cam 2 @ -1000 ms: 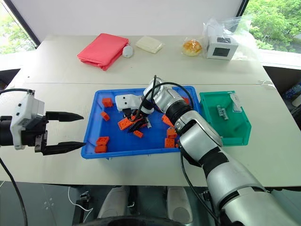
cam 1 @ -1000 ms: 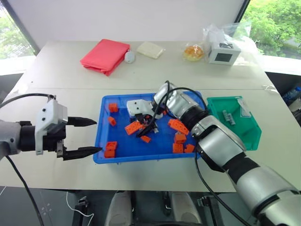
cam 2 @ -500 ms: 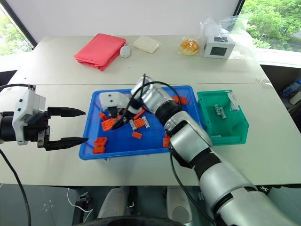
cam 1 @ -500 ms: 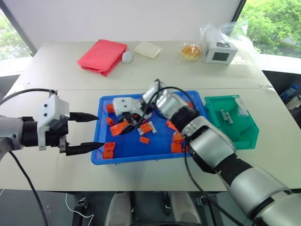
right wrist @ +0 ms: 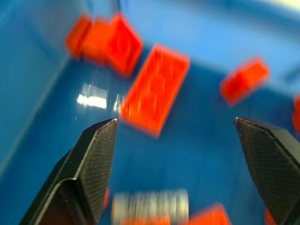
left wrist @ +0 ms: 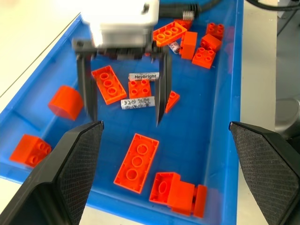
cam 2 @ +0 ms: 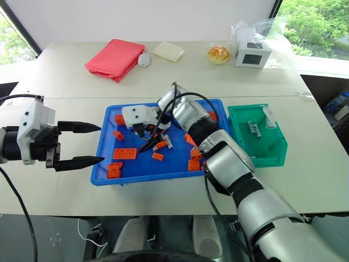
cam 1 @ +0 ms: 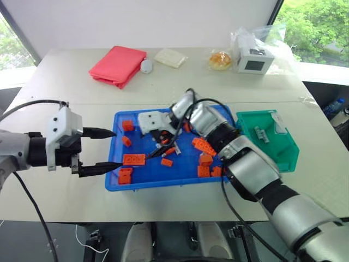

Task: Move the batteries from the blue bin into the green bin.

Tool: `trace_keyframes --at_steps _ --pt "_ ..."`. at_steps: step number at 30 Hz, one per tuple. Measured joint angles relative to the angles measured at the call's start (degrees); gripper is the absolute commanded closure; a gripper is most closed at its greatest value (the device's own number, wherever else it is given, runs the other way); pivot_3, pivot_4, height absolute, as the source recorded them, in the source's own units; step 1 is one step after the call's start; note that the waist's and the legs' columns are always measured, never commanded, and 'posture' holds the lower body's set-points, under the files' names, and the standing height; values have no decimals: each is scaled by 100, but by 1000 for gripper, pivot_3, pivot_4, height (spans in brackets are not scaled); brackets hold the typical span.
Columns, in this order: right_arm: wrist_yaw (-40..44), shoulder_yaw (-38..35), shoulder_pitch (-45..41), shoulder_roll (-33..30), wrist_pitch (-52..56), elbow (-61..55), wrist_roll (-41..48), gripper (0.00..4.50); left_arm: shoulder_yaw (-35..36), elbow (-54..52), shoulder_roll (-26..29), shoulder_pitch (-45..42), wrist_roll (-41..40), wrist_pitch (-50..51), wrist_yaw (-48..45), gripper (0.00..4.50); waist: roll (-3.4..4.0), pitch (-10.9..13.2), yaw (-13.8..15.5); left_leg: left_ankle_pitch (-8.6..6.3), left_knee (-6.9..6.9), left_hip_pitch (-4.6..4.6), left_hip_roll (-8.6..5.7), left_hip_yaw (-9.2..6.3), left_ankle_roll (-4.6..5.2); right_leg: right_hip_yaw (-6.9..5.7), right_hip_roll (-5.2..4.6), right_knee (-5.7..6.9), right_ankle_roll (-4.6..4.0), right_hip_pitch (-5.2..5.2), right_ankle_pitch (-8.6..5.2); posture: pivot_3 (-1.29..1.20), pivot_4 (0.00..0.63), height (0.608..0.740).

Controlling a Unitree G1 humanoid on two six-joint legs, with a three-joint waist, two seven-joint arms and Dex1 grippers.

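Blue bin (cam 1: 117,180) sits mid-tabletop (cam 1: 65,87), strewn with orange bricks (cam 1: 133,159). Green bin (cam 1: 288,158) stands just right of it, two batteries in the green bin (cam 1: 263,135) lying on its floor. Right gripper (left wrist: 125,108) hangs over the blue bin's middle, fingers spread wide, holding nothing. Left wrist view alone gives detail: two batteries (left wrist: 137,102) lie among bricks between those fingers, one labelled "Heybright"; print on the other too small to read. Left gripper (cam 1: 103,149) at the bin's left edge, fingers apart, empty. Far side: red cloth (cam 1: 120,64), white box (cam 1: 253,63).
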Motion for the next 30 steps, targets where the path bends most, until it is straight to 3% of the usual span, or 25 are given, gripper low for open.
trace_keyframes --at_steps 15,26,30 --pt "-279 107 510 -312 -1074 33 -240 346 -118 101 3 -281 82 -23 -21 0 -2 -1 24 0 1 4 -3 4 0 6 -3 0 1 4 0 0 150 734" --pt "-177 -69 406 -360 -1117 462 -226 346 -274 237 5 -489 231 -74 -111 0 -3 -2 13 1 1 10 -2 4 0 7 -1 3 0 8 0 0 150 734" --pt "-67 -96 380 -318 -986 530 -225 1540 -402 272 4 -561 258 -135 -123 0 -4 -2 15 1 1 9 -2 3 0 7 0 3 1 8 1 0 150 734"
